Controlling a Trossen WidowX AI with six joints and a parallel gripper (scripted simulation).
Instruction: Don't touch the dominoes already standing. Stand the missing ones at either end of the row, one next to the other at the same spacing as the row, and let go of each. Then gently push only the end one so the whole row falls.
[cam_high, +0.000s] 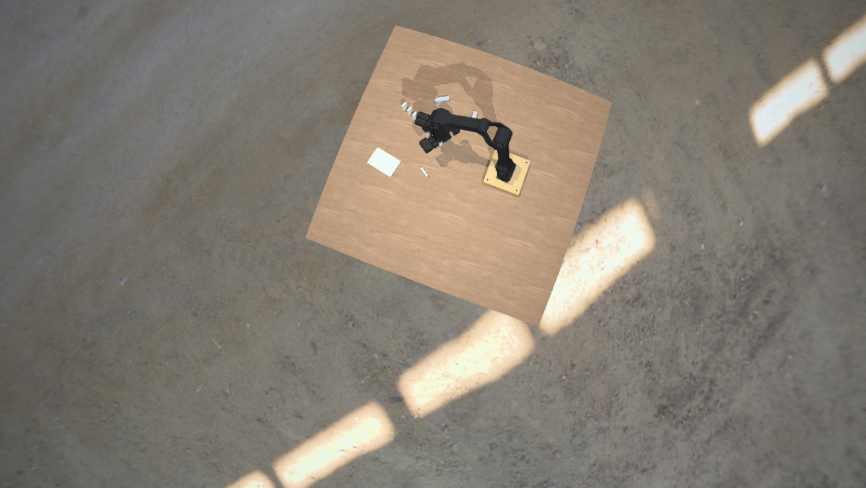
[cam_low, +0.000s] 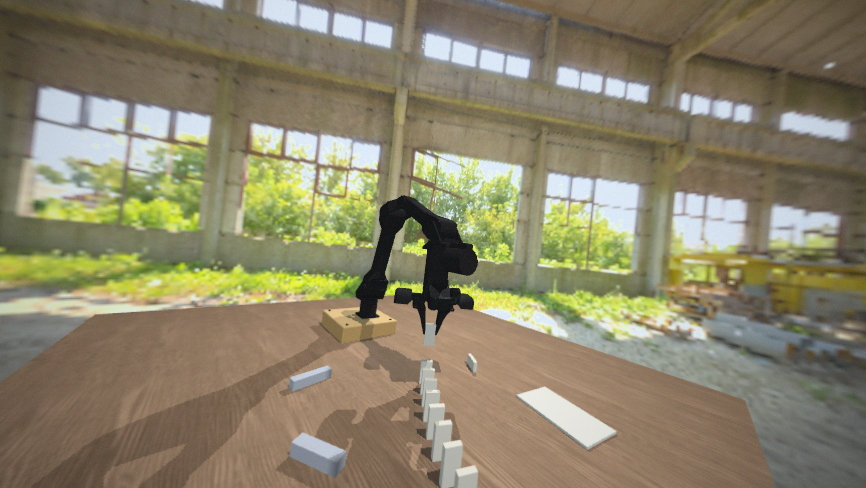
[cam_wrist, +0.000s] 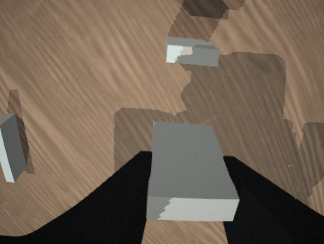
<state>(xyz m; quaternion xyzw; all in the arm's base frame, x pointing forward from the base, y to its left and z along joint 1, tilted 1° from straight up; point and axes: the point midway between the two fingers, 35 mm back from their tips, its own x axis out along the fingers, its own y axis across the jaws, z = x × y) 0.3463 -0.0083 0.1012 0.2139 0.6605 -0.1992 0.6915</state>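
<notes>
And here's the tool (cam_high: 440, 144) (cam_low: 429, 330) (cam_wrist: 186, 165), clamped on a white domino (cam_low: 429, 335) (cam_wrist: 187, 162), holding it upright by its upper part above the surface (cam_high: 460, 242) (cam_low: 212, 363) (cam_wrist: 75, 65), surely so its foot can land first. Just below stands the row of dominoes (cam_low: 435, 418) (cam_wrist: 192, 52), and this one looks meant for its arm-side end. Off to one side waits the loose domino (cam_high: 424, 172) (cam_low: 471, 363) (cam_wrist: 13, 147), likely the other missing piece, placed apart from the row.
</notes>
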